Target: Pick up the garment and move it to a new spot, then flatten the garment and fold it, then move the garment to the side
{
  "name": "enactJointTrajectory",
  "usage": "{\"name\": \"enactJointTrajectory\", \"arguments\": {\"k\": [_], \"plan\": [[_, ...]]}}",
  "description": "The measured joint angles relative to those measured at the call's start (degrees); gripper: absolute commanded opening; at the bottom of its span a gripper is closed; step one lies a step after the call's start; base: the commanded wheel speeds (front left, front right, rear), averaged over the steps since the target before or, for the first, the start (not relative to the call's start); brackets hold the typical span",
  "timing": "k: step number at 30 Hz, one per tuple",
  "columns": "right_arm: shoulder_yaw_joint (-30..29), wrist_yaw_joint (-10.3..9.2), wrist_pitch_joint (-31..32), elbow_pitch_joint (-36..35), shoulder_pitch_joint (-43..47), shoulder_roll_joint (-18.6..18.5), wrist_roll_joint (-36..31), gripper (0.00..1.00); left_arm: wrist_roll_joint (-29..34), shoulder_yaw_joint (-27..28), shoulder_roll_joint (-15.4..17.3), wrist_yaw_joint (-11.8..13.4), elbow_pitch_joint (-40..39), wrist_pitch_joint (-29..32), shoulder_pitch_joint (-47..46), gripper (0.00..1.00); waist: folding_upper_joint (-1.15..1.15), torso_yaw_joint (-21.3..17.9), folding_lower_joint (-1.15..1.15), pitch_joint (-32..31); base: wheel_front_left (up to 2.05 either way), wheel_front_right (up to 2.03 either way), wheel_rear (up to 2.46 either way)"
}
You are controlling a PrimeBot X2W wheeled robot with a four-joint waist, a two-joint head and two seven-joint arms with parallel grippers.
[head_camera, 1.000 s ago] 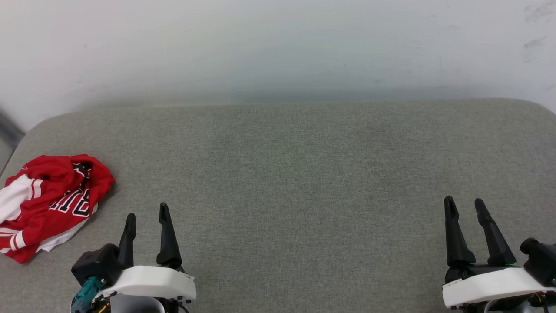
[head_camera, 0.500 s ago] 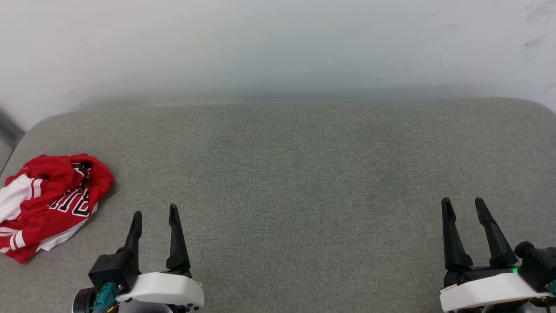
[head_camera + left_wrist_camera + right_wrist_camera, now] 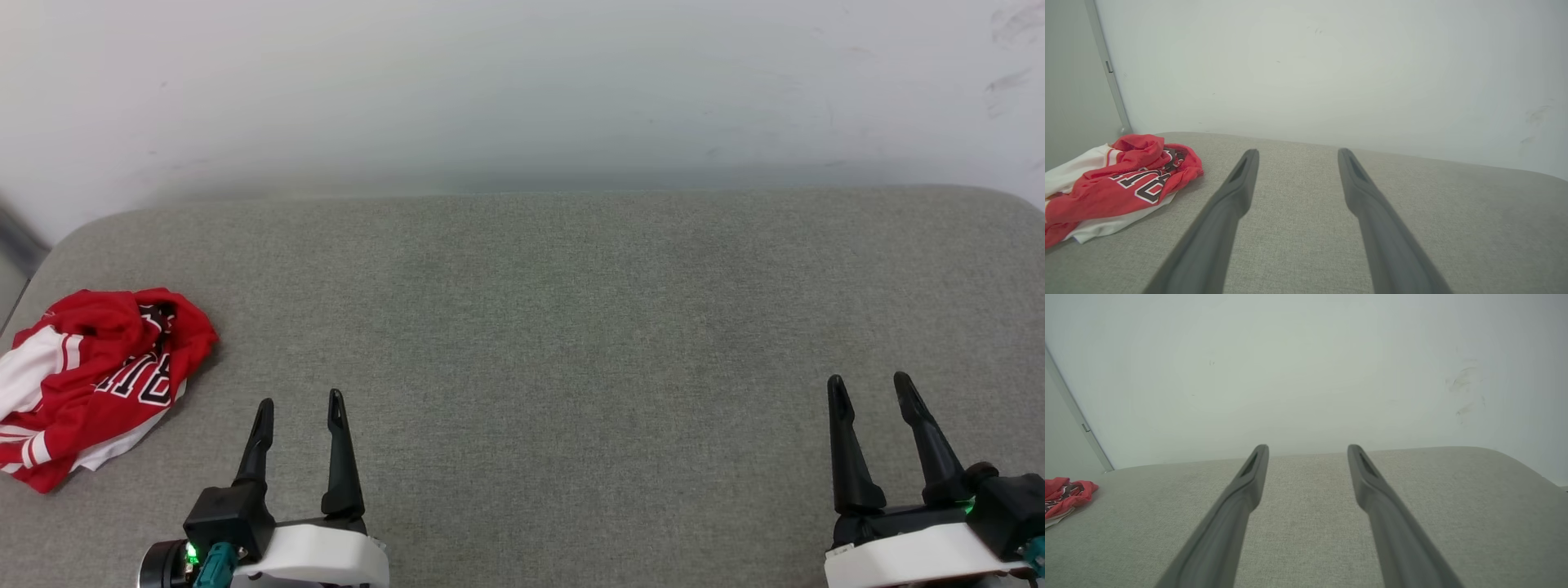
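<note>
Left tool (image 3: pixel 299 400) and right tool (image 3: pixel 868 380) both hang empty, fingers spread apart. The red jersey (image 3: pixel 98 384) lies crumpled just left of the left tool. It is likely light, limp and perhaps slippery, so pinch a raised top fold. The grey fabric table (image 3: pixel 571 327) may drag cloth. Beyond stands a white wall (image 3: pixel 522 82).
</note>
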Motion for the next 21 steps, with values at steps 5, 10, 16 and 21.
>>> {"name": "enactJointTrajectory", "arguments": {"k": [5,10,16,21], "plan": [[0.2,0.00,-0.3,-0.4,0.3,0.0,-1.1,1.00,1.0,0.0,0.0,-1.0,-0.1,-0.5,0.4,1.00,0.00,0.1,0.00,0.0,0.00,0.00,0.00],[0.1,0.01,-0.9,-0.6,0.6,0.0,-1.8,1.00,2.3,0.1,0.0,-1.5,-0.1,-1.0,0.5,1.00,0.00,0.1,0.00,0.1,0.00,0.00,0.00],[-0.4,0.01,-1.3,-0.1,0.9,0.0,-1.0,1.00,2.7,0.2,0.0,-2.0,-0.1,-1.2,0.6,1.00,0.00,0.1,0.00,0.1,0.00,0.00,0.00],[-0.4,0.01,-1.3,0.2,0.9,0.0,-0.2,1.00,2.2,0.4,0.0,-2.2,0.3,-1.3,0.6,1.00,0.00,0.1,0.00,0.2,0.00,0.00,0.00]]}}
